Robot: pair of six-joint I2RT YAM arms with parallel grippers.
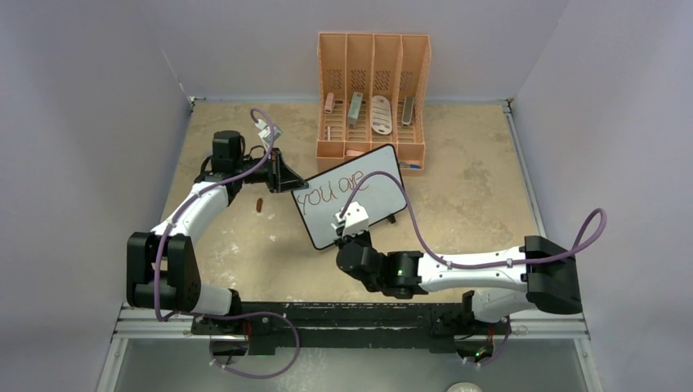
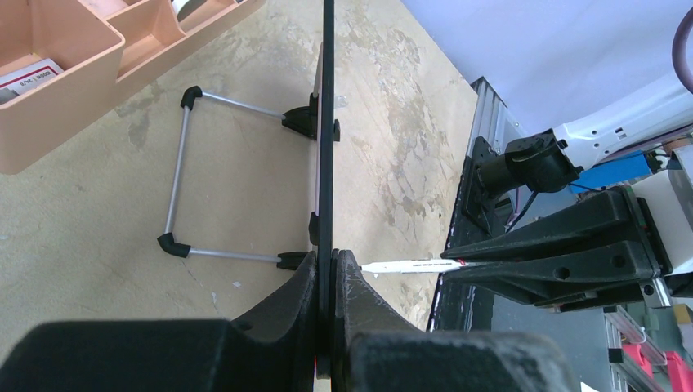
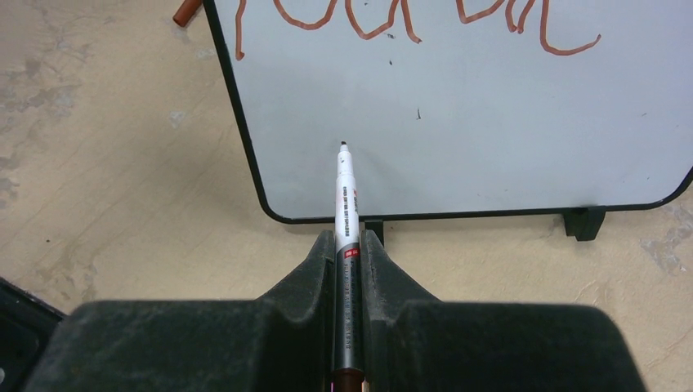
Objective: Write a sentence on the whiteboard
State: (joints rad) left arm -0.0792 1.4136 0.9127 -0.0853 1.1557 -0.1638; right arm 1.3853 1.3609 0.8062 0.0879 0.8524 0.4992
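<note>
The whiteboard (image 1: 323,219) stands slanted near the middle of the top view on the beige worktop (image 1: 474,204), just in front of the orange organizer (image 1: 372,90) at the upper centre. Only the start of the sentence (image 1: 331,186) shows on it, red-brown letters reading "you are" along the board's upper edge; the lower part of the board is blank. The left tool (image 2: 329,265) is pinched onto the board's left edge, its two black fingers pressed against front and back, and behind the board the wire stand (image 2: 175,184) rests on the worktop. The right tool (image 3: 350,241) is closed around a marker (image 3: 345,204), which runs straight out between the fingers with its tip aimed at the blank area near the board's lower left corner; whether the tip touches the surface cannot be told. A small red-brown cap (image 1: 259,204) lies on the worktop just left of the board, below the left tool.
</note>
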